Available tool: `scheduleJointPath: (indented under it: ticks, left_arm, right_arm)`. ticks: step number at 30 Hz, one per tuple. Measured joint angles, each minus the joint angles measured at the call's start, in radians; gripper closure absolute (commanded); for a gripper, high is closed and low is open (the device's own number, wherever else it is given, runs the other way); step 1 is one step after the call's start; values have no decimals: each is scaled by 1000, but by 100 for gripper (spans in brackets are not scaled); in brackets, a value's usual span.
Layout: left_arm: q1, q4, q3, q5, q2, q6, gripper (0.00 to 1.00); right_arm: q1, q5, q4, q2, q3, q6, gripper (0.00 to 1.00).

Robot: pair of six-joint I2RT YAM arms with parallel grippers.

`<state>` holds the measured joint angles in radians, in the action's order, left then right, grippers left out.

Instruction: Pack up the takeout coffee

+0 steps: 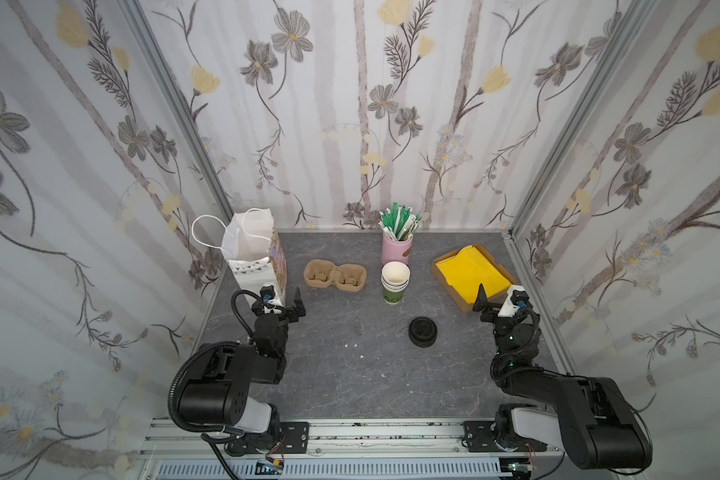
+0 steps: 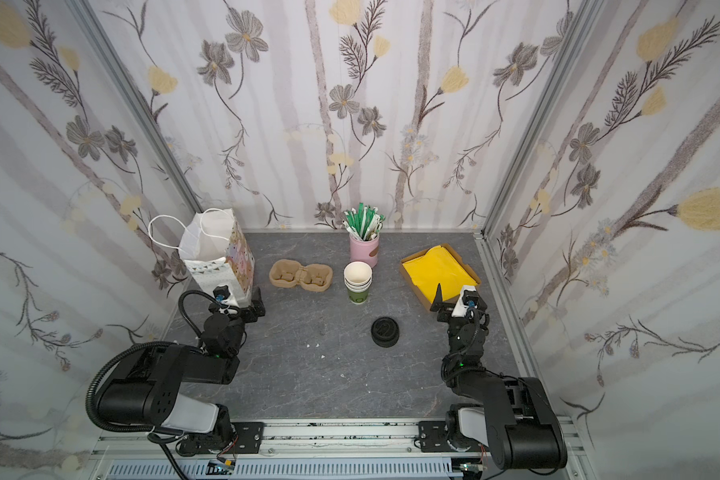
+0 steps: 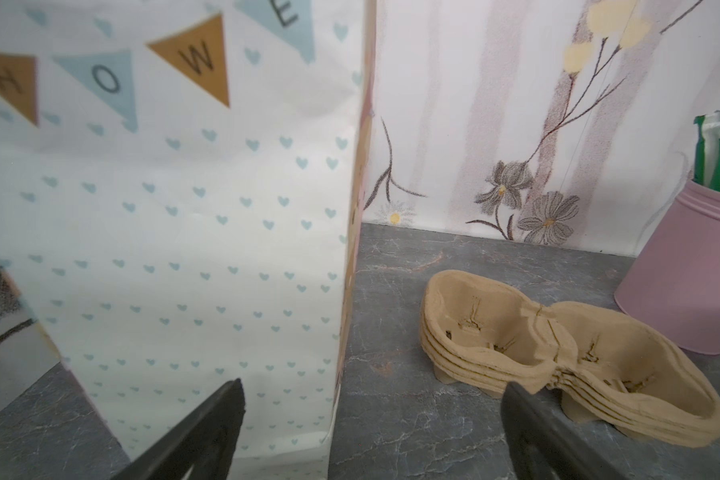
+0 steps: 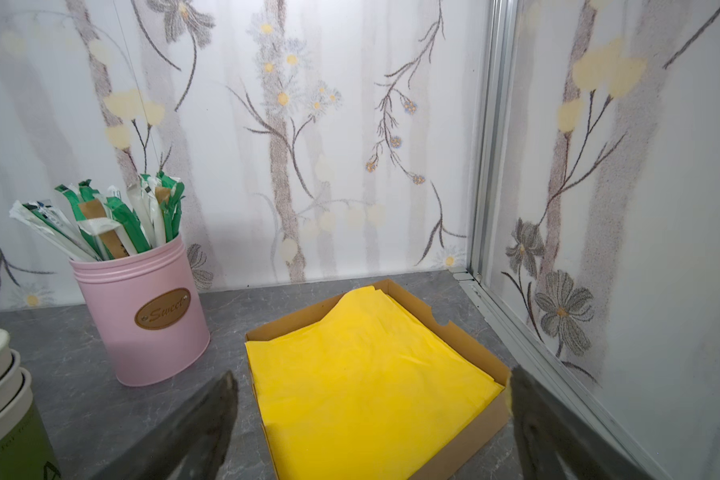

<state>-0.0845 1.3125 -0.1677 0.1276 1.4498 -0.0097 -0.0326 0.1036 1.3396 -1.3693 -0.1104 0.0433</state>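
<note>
Cream-white-inside paper cups (image 1: 395,275) stand stacked upright, lidless; black domed lids (image 1: 422,331) sit stacked nearby, apart.

Floral wallpaper (image 1: 350,104) in grey and yellow encloses me at nine, twelve and three o'clock; beneath, a grey, seemingly marble-patterned tabletop (image 1: 350,374), evenly lit.

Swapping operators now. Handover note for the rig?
Left gripper: open, empty, low beside the white handled bag.
Right gripper: open, empty, at the near edge of the cardboard tray of yellow paper.
Bag upright, open, rear left. Stack of lidless paper cups mid-table, black lids nearer the robot.
Done: nothing visible; no lidded cup in view.
To do: lid a cup, pack it in the bag.
</note>
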Motion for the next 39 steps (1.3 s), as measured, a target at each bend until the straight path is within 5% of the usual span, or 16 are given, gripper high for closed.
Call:
scheduleJointPath:
  ticks: [11,22,31,39]
  left_arm:
    - [-99,-183,11,-23,-300,-2,8]
    - [-240,-650,-170,-57,-508,-89,19]
    - [-425,-1096,-404,-75,-509,-229,35]
    - [-581,-1295,-603,-30,-392,-352,48]
  right_arm:
    - [-6,-62,-406,235,-136,15,16]
    - [-11,-124,-912,381,-324,114,29]
    - [-11,-143,-1277,443,-554,264,39]
    - [-109,-235,-1552,294,-863,309,58]
